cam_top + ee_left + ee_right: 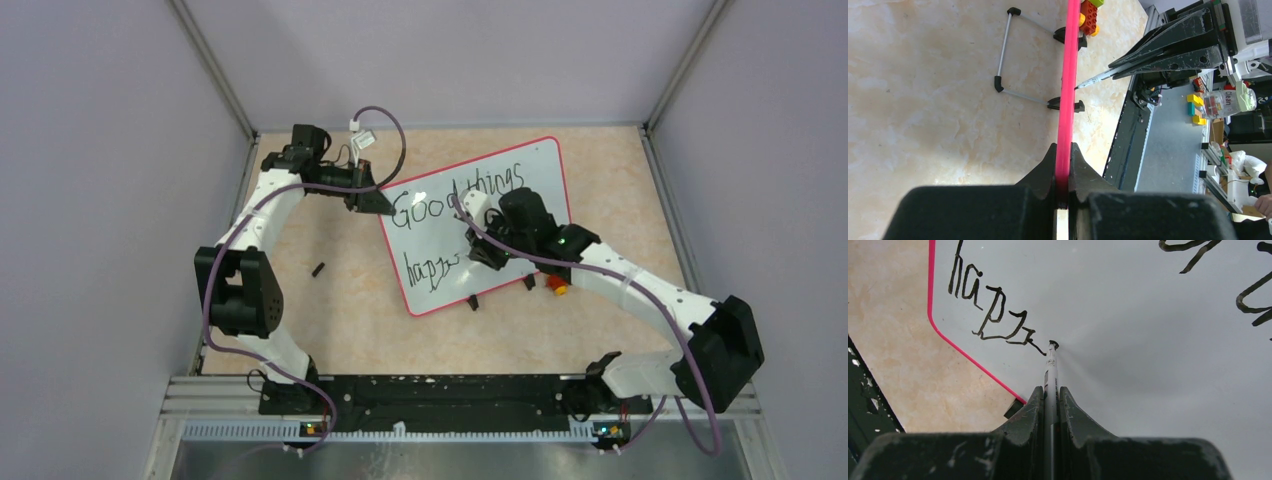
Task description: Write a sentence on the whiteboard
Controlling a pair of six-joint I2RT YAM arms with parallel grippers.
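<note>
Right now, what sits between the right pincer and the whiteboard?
A marker, shut in the right pincer, tip on the whiteboard where the lettering ends. Right wrist view.

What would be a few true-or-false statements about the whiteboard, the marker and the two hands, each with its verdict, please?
1. The left hand is clamped on the red frame of the whiteboard. True.
2. The right hand is empty. False: it grips a marker.
3. The marker's tip touches the board at the end of the lower line of writing. True.
4. The sentence begins "Bad things". False: it begins "Good things".
</note>
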